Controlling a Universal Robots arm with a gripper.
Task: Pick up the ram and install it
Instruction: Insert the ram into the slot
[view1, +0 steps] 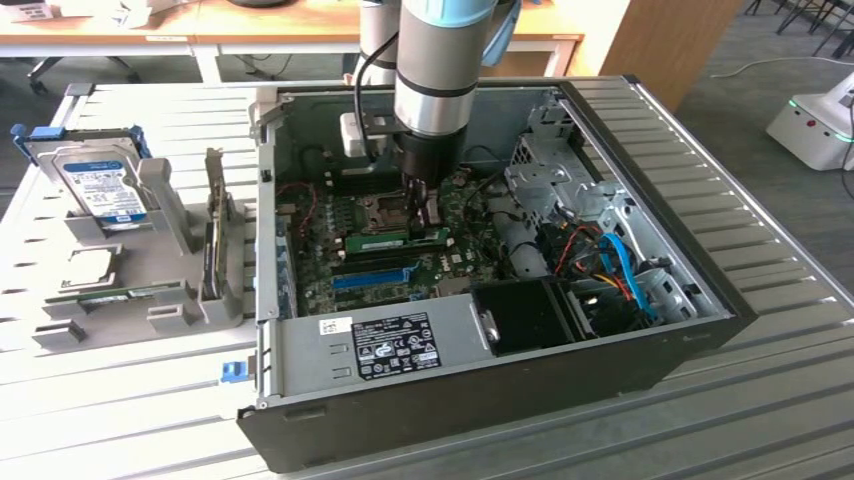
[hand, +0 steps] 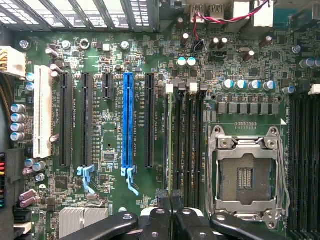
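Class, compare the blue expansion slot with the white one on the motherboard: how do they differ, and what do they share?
The blue slot is bright blue; the white slot is off-white. The white slot looks broader than the blue slot. The blue slot ends in a pale blue latch; the white slot shows none. Both are long, empty and parallel on the motherboard.

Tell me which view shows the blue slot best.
The wrist view: it looks straight down on the blue slot, full length, latch included. The exterior view shows it at a slant, from farther off.
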